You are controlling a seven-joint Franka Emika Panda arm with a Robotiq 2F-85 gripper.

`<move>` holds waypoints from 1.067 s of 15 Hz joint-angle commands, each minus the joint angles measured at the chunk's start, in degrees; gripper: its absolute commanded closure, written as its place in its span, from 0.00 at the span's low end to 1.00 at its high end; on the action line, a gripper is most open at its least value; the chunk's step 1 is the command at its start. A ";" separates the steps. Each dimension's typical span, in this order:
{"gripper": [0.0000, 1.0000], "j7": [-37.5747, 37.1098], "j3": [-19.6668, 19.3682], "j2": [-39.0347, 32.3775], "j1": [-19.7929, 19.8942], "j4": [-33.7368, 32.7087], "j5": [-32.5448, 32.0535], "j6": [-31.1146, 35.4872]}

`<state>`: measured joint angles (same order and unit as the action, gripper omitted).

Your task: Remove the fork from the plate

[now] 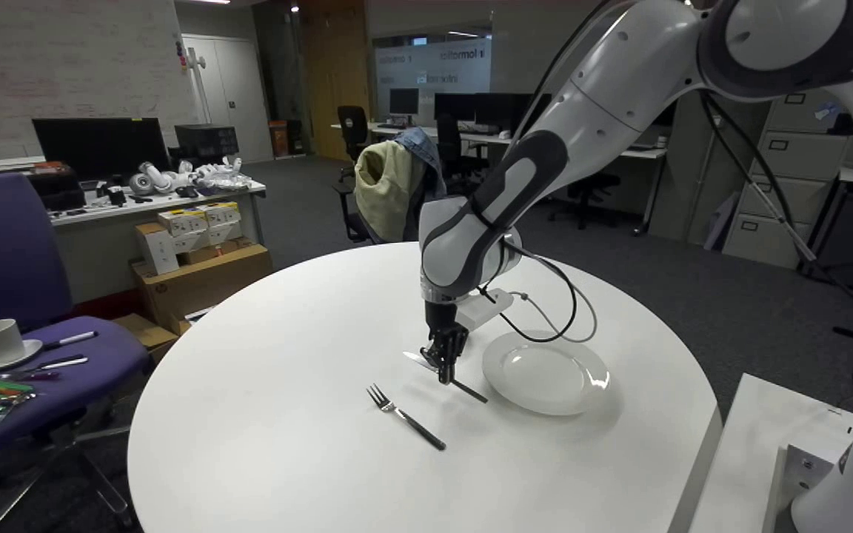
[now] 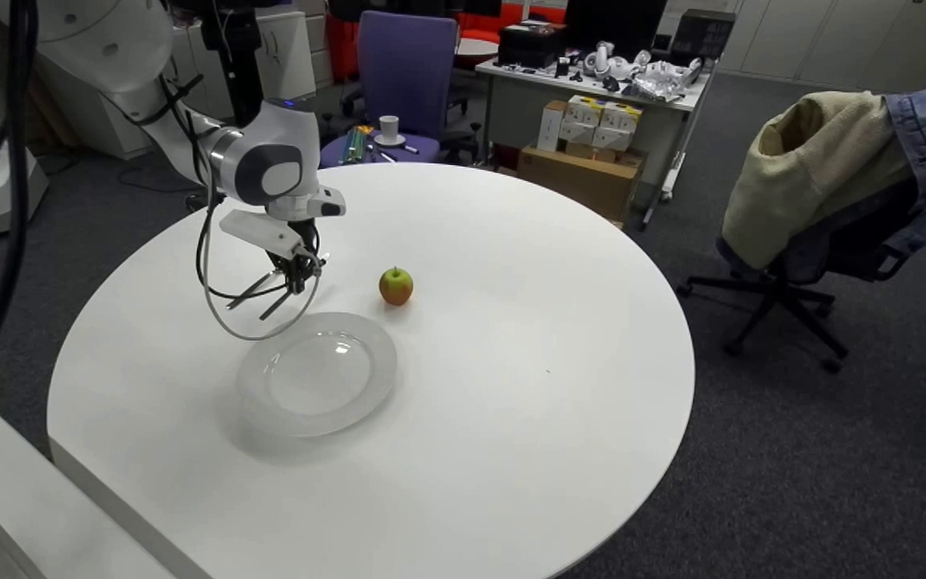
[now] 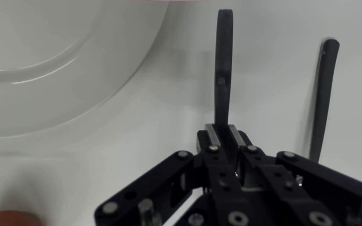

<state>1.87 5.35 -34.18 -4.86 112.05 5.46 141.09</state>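
Observation:
The slim straight utensil point(image 1: 472, 391) that fits the task's fork looks plain and knife-like, with no tines visible. My gripper point(image 1: 446, 374) is over the table beside the plate. In the wrist view its fingers point(image 3: 225, 131) are shut on the slim utensil's dark-looking handle point(image 3: 223, 59). Whether the utensil touches the table I cannot tell. The white plate point(image 1: 497, 370) lies to one side with nothing on it; its rim also shows in the wrist view point(image 3: 118, 72). A separate fork with a wider tined head point(image 1: 419, 429) lies on the table on the other side of the gripper.
A reddish-yellow apple point(image 2: 395, 287) sits on the table near the plate, and its edge shows in the wrist view point(image 3: 11, 219). A loose cable point(image 1: 573, 326) hangs from the arm by the plate. A purple chair point(image 1: 78, 348) holding a cup stands beyond the table.

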 commanded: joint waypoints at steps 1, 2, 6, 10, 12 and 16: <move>0.97 -1.89 0.03 -1.34 -1.32 -3.78 -0.93 -2.97; 0.97 -1.83 0.20 -1.70 -1.47 -4.36 -0.74 -3.13; 0.97 -1.94 0.59 -2.81 -1.93 -5.90 -0.28 -3.58; 0.97 -2.62 1.39 -3.98 -1.84 -7.19 0.84 -4.67; 0.97 -3.09 1.66 -4.48 -1.87 -7.69 1.12 -5.10; 0.97 -3.59 1.91 -5.12 -1.84 -8.05 1.22 -5.20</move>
<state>-0.50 6.93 -38.89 -6.79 106.11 5.91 138.86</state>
